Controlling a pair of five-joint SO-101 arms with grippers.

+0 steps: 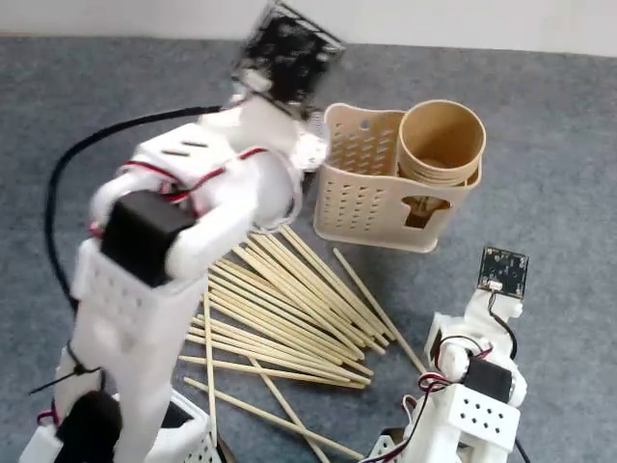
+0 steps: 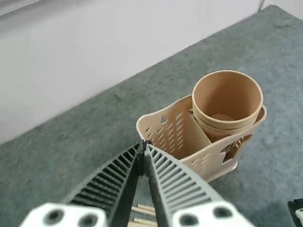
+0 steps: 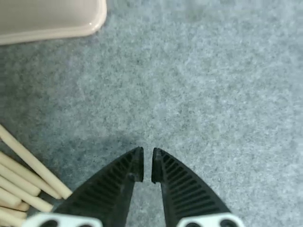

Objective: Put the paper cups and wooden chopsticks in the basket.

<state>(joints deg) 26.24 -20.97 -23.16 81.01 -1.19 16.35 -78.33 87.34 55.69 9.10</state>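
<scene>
A beige slotted basket point(image 1: 371, 183) stands on the grey carpet, with stacked paper cups point(image 1: 442, 143) upright in its right compartment. Many wooden chopsticks point(image 1: 289, 309) lie fanned out on the carpet in front of it. My left gripper point(image 2: 143, 144) is shut with nothing seen between its fingers; it hovers high beside the basket point(image 2: 173, 135), whose left compartment looks empty, and the cups point(image 2: 227, 99). My right gripper point(image 3: 147, 163) is shut just above bare carpet, with a basket corner point(image 3: 52, 19) beyond it and some chopstick ends point(image 3: 23, 177) to one side.
The left arm point(image 1: 183, 231) rises over the left part of the chopstick pile and hides some of it. The right arm point(image 1: 472, 381) sits folded at the near right. Bare carpet lies right of the basket and behind it, up to a pale wall.
</scene>
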